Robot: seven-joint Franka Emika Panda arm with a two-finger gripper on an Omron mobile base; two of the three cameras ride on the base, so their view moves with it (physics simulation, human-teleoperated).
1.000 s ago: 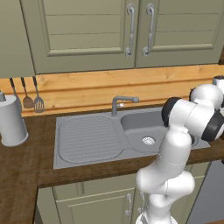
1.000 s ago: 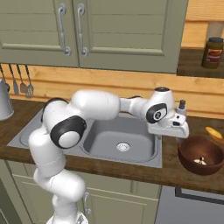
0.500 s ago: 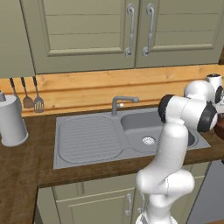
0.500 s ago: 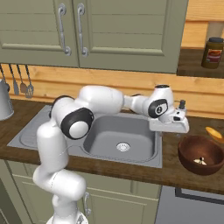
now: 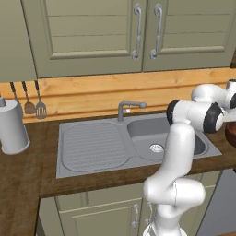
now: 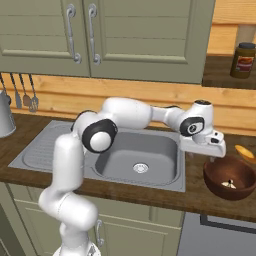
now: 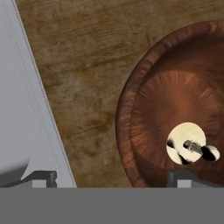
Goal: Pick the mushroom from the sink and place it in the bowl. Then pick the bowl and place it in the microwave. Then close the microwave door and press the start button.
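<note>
Wooden bowl (image 7: 175, 100) holds mushroom (image 7: 188, 144).

A dark brown wooden surface (image 5: 27, 179) runs beneath pale green cabinet doors (image 5: 92, 37) with silver bar handles (image 5: 137, 32). A grey-white paper towel roll stands at its left end, below three hanging metal utensils (image 5: 28, 99) (one a slotted spatula). A brown jar with a red label (image 6: 242, 60) sits on a wooden shelf (image 6: 225, 77).
</note>
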